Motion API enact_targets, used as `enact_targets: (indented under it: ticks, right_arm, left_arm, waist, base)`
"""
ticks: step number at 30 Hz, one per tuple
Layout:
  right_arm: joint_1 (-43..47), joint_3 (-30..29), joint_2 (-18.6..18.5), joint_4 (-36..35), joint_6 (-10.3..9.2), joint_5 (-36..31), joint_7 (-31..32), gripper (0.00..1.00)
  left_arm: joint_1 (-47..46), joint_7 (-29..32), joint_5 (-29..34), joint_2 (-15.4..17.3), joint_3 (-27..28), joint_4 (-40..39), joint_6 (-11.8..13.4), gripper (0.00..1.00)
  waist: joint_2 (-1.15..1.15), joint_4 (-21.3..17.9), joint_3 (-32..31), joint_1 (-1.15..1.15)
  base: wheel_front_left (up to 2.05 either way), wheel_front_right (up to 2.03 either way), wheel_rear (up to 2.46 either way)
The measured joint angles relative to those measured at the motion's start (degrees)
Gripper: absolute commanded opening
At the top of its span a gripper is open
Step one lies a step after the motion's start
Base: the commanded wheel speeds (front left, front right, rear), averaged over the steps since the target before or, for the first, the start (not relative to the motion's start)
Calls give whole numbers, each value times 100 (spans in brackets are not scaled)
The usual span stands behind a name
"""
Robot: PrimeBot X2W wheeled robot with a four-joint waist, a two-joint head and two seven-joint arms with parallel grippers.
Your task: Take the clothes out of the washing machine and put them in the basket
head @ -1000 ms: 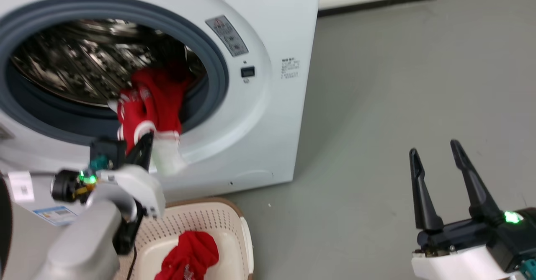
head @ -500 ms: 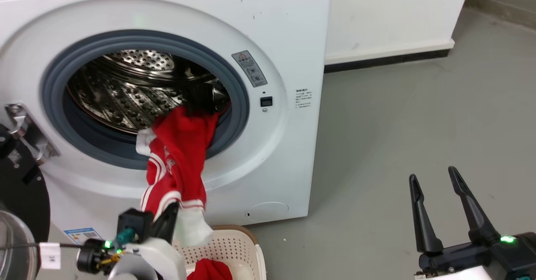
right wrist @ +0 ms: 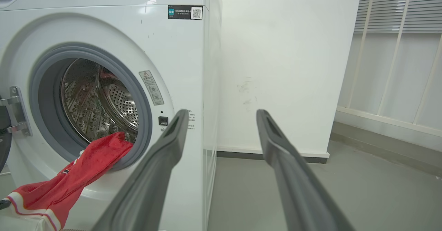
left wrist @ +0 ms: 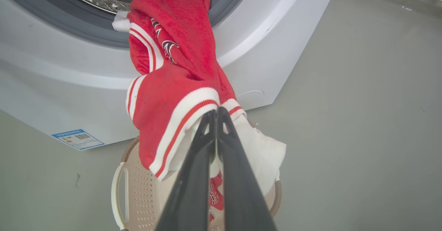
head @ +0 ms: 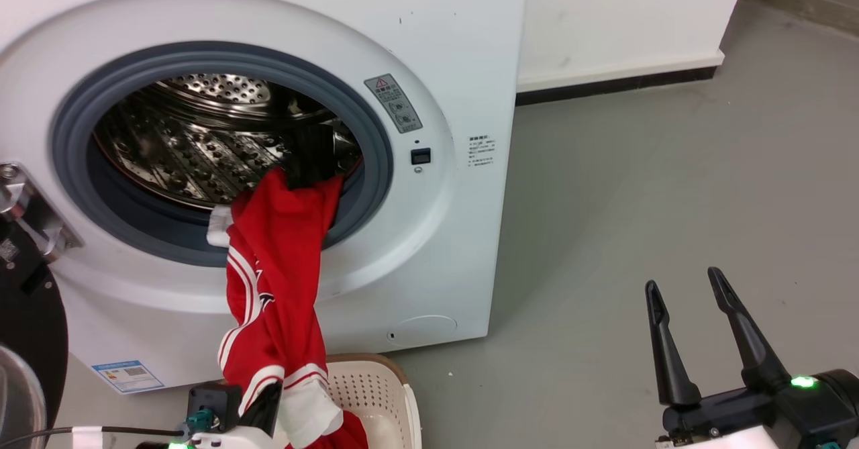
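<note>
The left jaws have drawn the red garment [head: 282, 281] farther out, down to the basket [head: 376, 395].

bright, even, sharp; slight wide-angle distortion

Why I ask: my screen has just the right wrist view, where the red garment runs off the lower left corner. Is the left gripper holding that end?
Observer: Yes. In the left wrist view the left gripper is shut on the red garment at its white trim.
Operator: What is under that end?
Observer: The basket, in front of the washing machine; the held end hangs above it.
Operator: Anything in it?
Observer: Another red piece with white lettering lies inside.
</note>
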Motion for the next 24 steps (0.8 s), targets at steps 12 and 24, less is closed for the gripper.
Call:
enact_targets:
  ticks: [12, 24]
  right_arm:
    - [-617, 115, -1, -151, 0, -4, 0, 100]
    - [-1430, 111, -1, -327, 0, 158, 0, 100]
  left_arm:
    - [-467, -104, -285, -459, 152, 1613, -605, 0]
    - [-1619, -96, -442, -811, 294, 3366, -1209, 0]
  waist:
    - [0, -285, 851, 1]
    - [0, -500, 2199, 2]
  base:
    - [0, 0, 0]
    - [0, 0, 0]
